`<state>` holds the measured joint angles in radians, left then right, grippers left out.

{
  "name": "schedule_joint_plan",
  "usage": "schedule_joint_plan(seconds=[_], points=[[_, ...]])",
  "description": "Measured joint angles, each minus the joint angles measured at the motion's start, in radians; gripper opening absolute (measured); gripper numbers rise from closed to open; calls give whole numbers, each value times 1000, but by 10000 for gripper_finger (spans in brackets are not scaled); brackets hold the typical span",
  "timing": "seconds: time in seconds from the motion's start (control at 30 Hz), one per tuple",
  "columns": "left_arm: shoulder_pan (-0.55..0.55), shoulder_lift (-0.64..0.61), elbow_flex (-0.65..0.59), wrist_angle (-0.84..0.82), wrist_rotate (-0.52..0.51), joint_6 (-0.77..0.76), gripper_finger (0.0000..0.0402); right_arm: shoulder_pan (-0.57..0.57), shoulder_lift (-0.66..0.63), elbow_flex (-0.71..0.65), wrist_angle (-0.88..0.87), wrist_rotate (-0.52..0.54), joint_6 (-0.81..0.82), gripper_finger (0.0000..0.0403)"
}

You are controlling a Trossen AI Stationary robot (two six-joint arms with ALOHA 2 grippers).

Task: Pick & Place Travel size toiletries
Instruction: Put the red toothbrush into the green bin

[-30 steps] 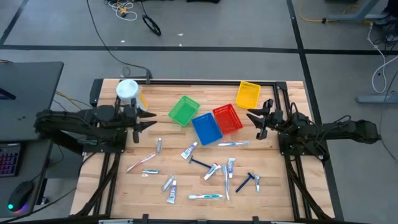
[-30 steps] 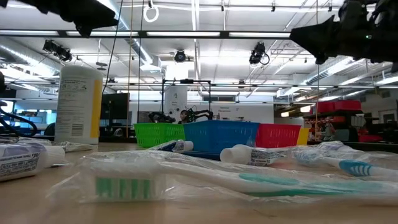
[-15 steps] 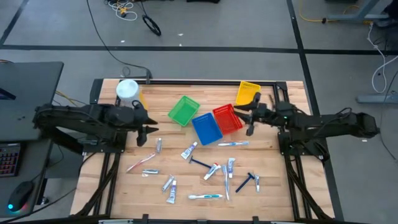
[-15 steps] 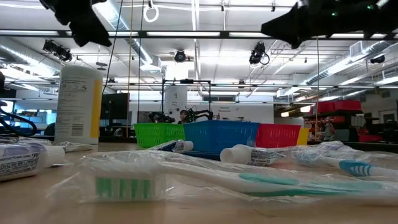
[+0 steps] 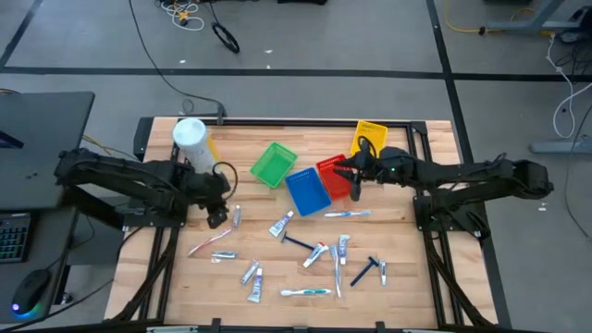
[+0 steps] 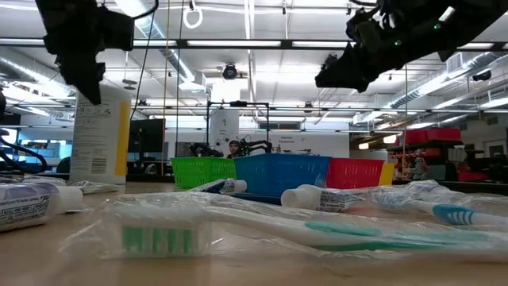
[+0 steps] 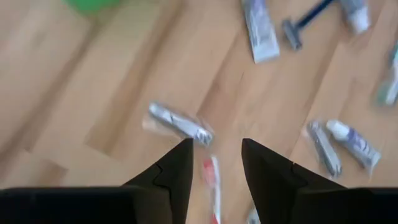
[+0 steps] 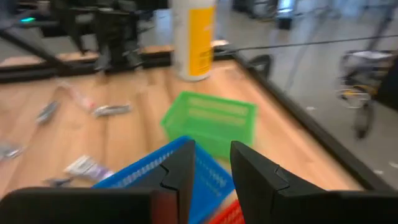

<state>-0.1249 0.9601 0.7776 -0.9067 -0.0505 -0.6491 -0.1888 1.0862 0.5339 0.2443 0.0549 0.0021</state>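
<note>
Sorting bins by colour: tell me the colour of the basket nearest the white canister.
Green basket, clearest in the high view, beside the white canister.

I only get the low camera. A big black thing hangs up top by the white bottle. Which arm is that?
Observer: That is the left gripper. From above, it hovers beside a small tube.
Operator: Is it holding something?
Observer: No. Its wrist view shows open fingers with nothing between them.
Operator: Where's the other arm?
Observer: The right gripper hangs over the red basket, open and empty too.
</note>
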Motion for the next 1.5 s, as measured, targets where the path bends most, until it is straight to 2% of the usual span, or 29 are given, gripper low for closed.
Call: schedule_joint_plan(seconds=[0.13, 0.37, 0.53, 0.6, 1.1, 1.3, 1.5], points=[[-39, 73, 0, -17, 26, -45, 171, -11, 36, 0, 6, -88, -15, 140], [-106, 176, -14, -14, 83, -116, 199, -29, 59, 0, 7, -57, -17, 189], [-131, 205, -95, 0, 179, -188, 200, -29, 59, 1, 14, -31, -17, 193], [-139, 205, -129, 62, 201, -208, 200, -29, 58, 1, 14, -31, -18, 193], [-219, 198, -317, 270, 196, -246, 199, -29, 58, 1, 37, -31, -17, 193], [-235, 196, -358, 303, 177, -238, 160, -29, 58, 1, 63, -31, -17, 193], [-235, 195, -360, 294, 143, -227, 61, -29, 58, 1, 75, -31, -17, 193]])
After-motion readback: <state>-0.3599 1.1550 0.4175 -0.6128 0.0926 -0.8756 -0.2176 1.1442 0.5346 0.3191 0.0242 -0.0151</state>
